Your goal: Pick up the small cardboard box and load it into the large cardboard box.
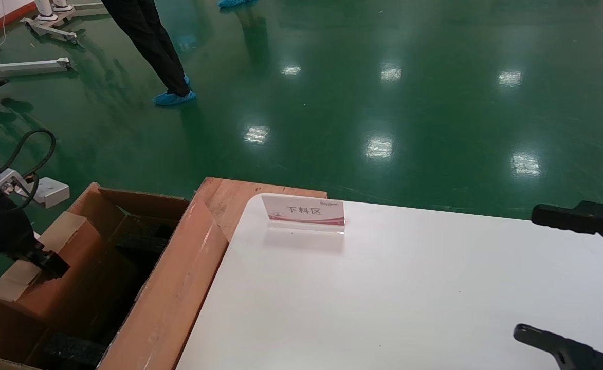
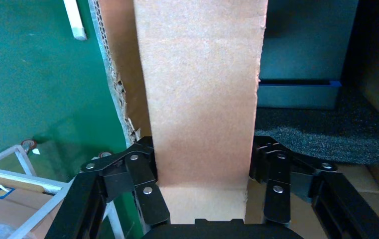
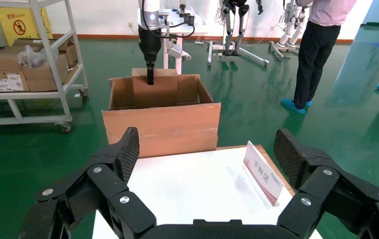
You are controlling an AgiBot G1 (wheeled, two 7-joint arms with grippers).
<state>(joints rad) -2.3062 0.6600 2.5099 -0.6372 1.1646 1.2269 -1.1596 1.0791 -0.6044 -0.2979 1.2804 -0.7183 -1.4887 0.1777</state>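
The large cardboard box (image 1: pixel 172 288) stands open on the floor left of the white table, with black foam (image 1: pixel 72 349) inside. My left gripper (image 1: pixel 49 263) is shut on the small cardboard box (image 1: pixel 67 228) and holds it tilted inside the large box, against its left wall. In the left wrist view the small box (image 2: pixel 202 99) fills the gap between the fingers (image 2: pixel 142 174), with foam (image 2: pixel 326 134) beside it. The right wrist view shows the large box (image 3: pixel 162 124), the small box (image 3: pixel 155 92) and the left gripper (image 3: pixel 150 79). My right gripper (image 1: pixel 527 272) is open and empty over the table's right side.
A white table (image 1: pixel 409 288) carries a small standing sign (image 1: pixel 304 210). A wooden board (image 1: pixel 229 198) lies under its far left corner. A person's legs (image 1: pixel 152 46) stand on the green floor behind. A shelf cart with cartons (image 3: pixel 28 64) stands beyond the large box.
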